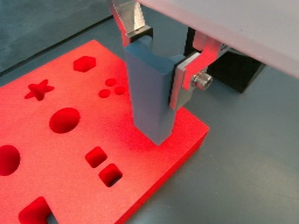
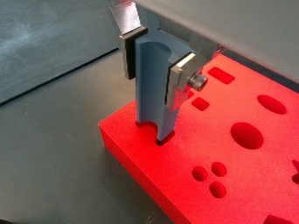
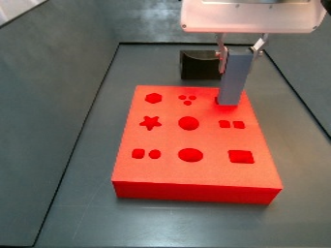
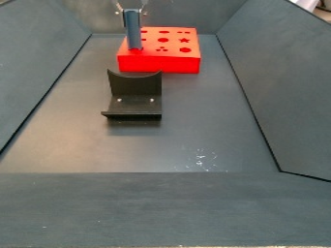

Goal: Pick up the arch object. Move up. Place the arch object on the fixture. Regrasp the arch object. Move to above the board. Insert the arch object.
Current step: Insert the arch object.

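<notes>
The arch object (image 1: 152,96) is a pale blue-grey block held upright, and my gripper (image 1: 163,57) is shut on its upper part. Its silver fingers (image 2: 177,77) press the block from both sides. The block's lower end (image 2: 159,133) meets the top of the red board (image 2: 233,188) near a corner and seems to sit slightly in a recess there. In a side view the arch object (image 3: 234,79) stands at the board's (image 3: 195,170) far right corner below my gripper (image 3: 239,50). The dark fixture (image 3: 199,65) stands just behind the board, with nothing on it.
The board's (image 1: 70,153) top carries star, circle, square and hexagon cutouts. A side view shows the fixture (image 4: 134,94) on the dark floor in front of the board (image 4: 162,58). Sloped dark walls (image 4: 39,107) enclose the work area on both sides.
</notes>
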Tool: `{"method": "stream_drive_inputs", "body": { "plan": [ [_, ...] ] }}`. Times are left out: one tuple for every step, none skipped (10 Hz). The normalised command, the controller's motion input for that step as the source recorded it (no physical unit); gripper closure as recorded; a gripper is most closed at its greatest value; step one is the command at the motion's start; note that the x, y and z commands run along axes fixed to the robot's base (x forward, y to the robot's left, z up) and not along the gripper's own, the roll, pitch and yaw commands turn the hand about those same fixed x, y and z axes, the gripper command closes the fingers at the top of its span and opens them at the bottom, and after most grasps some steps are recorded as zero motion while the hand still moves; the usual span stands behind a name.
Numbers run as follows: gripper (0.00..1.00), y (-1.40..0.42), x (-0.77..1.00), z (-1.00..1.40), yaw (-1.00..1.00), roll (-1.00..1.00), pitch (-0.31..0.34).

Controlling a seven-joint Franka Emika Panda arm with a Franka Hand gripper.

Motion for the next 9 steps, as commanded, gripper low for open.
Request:
{"method": "stream_drive_inputs", "body": {
  "plan": [
    [1.0, 0.02, 0.0, 0.0, 0.0, 0.0, 0.0],
    [1.0, 0.13, 0.0, -0.03, 0.06, 0.0, 0.0],
    [1.0, 0.1, 0.0, -0.04, 0.05, 0.0, 0.0],
    [1.0, 0.06, 0.0, -0.03, 0.03, 0.0, 0.0],
    [1.0, 0.0, 0.0, -0.03, 0.0, 0.0, 0.0],
    [1.0, -0.09, -0.01, -0.21, 0.03, 0.03, -0.037],
    [1.0, -0.01, 0.0, -0.25, 0.02, 0.0, -0.063],
    [1.0, 0.0, 0.0, -0.24, 0.03, 0.0, -0.043],
    [1.0, 0.01, 0.0, -0.22, 0.06, 0.0, -0.026]
  ]
}}
